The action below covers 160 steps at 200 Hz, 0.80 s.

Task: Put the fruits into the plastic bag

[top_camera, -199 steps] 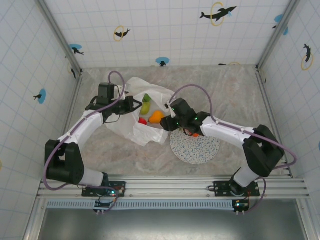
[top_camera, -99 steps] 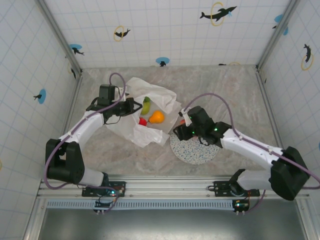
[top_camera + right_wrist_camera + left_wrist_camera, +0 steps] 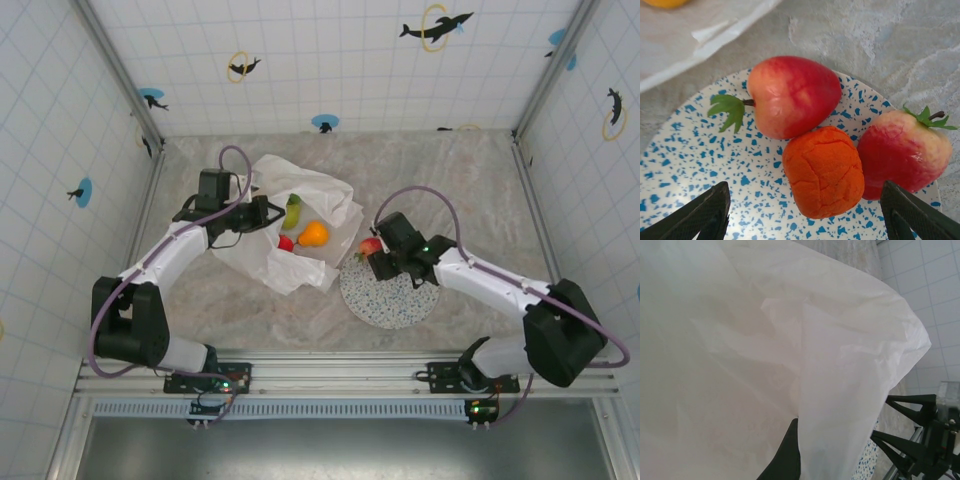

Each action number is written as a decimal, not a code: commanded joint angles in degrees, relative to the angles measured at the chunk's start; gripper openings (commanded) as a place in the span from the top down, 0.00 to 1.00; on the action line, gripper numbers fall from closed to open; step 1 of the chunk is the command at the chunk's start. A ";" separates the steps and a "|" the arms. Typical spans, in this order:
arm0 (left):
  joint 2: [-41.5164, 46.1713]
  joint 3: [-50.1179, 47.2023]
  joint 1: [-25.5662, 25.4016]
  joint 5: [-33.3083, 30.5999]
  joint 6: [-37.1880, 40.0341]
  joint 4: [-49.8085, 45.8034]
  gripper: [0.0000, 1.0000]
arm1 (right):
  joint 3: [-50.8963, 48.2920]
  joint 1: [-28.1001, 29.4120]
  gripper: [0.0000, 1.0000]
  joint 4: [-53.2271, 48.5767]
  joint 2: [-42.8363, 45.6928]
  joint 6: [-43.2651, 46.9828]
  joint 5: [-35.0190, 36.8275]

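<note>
Over plate [image 3: 685,160]: right jaws released above orange [image 3: 823,171] | left jaws grasping plastic bag [image 3: 740,340]

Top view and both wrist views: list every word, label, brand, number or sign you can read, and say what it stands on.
None: no words, numbers or brand marks can be read in any view.
The walls carry only dolphin stickers with rings, pictures rather than text.
The plate has only blue speckles.
The bag and the fruits are unmarked.
</note>
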State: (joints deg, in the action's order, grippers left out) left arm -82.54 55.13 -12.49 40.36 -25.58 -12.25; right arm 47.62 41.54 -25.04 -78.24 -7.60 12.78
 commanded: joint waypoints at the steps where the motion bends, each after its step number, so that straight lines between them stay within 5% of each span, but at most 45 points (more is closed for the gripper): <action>1: -0.65 -0.39 -0.34 1.19 0.33 0.65 1.00 | 2.46 -0.32 0.20 -0.42 -2.16 2.01 -0.08; 101: -0.87 -0.57 -0.39 1.39 0.56 0.65 1.00 | 0.74 5.73 0.23 -4.87 -1.12 3.46 -4.35; 160: -0.69 -0.59 -0.38 1.65 0.47 0.67 1.00 | 1.88 2.20 0.17 -1.54 -2.52 3.35 2.47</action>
State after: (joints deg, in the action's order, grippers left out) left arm -82.85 55.11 -12.49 40.58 -25.56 -12.25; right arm 48.36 45.34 -28.08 -79.29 -4.67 12.84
